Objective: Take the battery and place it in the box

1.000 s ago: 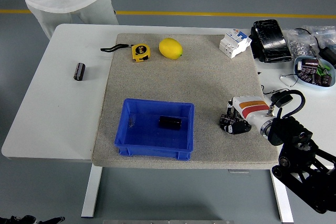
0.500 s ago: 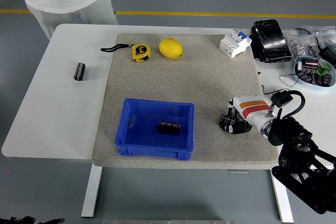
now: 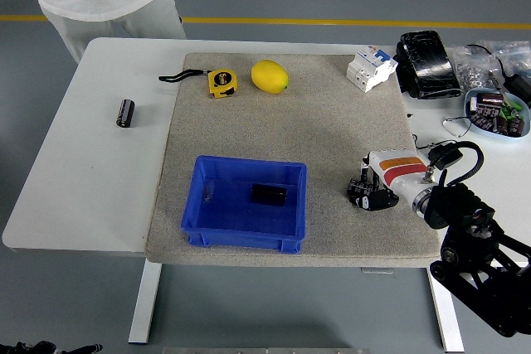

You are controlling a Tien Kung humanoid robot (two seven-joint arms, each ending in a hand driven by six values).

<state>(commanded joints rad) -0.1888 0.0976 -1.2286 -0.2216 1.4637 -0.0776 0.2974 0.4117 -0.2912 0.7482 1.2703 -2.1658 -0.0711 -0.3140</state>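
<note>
The battery (image 3: 269,194) lay on its side inside the blue box (image 3: 199,220), right of the box's centre. Just right of the box, the right hand (image 3: 371,192) rested on the grey mat (image 3: 332,122), its fingers (image 3: 360,191) curled under and holding nothing. Beyond the box's far edge sat a yellow tape measure (image 3: 221,82) and a lemon (image 3: 270,76). Left of the box, on the bare desk (image 3: 83,196), lay a second dark cylinder (image 3: 125,112). No writing was legible.
</note>
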